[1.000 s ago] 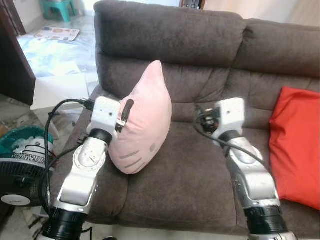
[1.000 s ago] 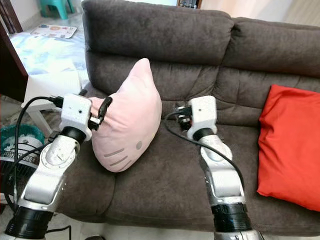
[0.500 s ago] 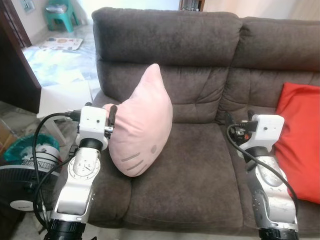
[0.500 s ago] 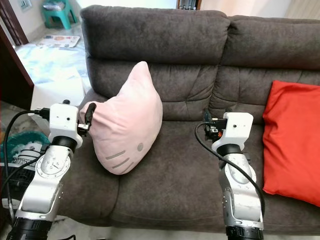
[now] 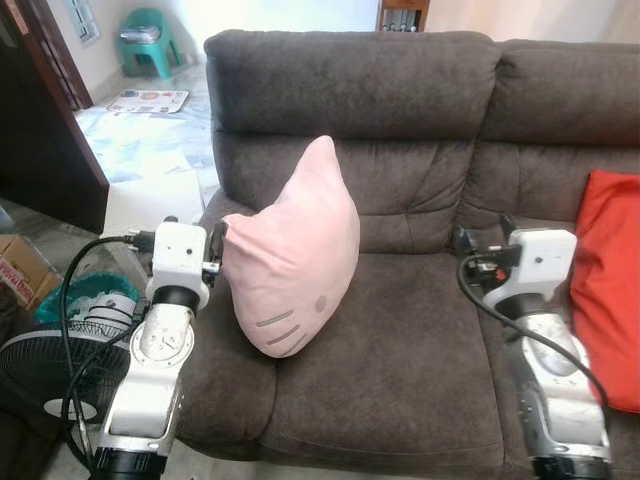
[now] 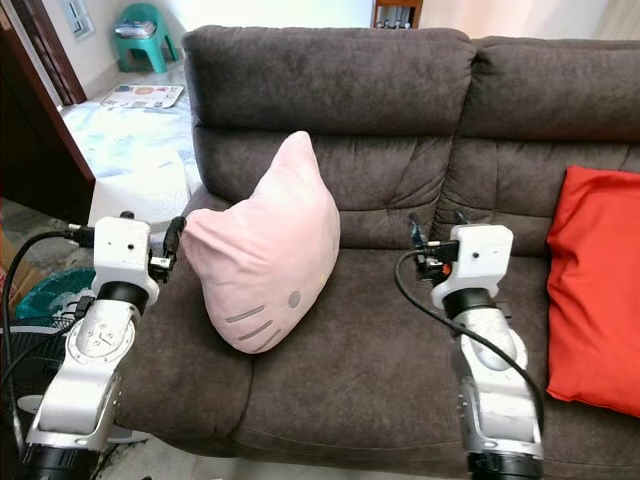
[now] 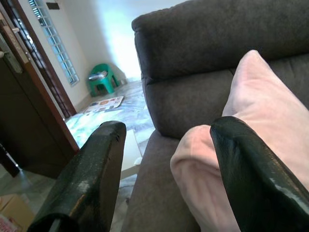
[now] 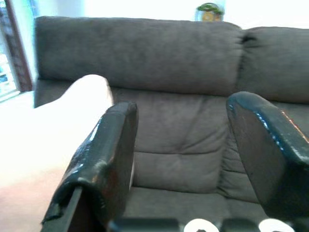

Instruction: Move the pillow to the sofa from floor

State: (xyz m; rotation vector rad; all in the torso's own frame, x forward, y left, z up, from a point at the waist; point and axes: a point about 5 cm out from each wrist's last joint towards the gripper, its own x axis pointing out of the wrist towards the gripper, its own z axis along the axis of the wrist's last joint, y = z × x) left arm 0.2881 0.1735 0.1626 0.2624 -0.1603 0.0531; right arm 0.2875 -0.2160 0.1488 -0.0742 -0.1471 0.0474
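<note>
A pink pillow [image 5: 295, 255] with a stitched face stands on end on the left seat of the dark brown sofa [image 5: 400, 330], leaning toward the backrest. My left gripper [image 5: 218, 240] is open at the pillow's left corner. In the left wrist view that corner [image 7: 203, 154] lies between the spread fingers [image 7: 96, 164] without being squeezed. Open as well, my right gripper [image 5: 483, 232] hovers over the middle of the seat, a hand's width to the right of the pillow and apart from it.
A red cushion [image 5: 610, 270] lies on the sofa's right seat. To the sofa's left are a black fan [image 5: 50, 350], a cardboard box [image 5: 15, 270], a white low table [image 5: 150, 200] and a dark door [image 5: 50, 130]. A green stool [image 5: 150, 22] stands far back.
The left gripper slid back from the pillow's side to its corner. The right gripper drew away to the right. The pillow stays standing on the seat; the view pulled back.
</note>
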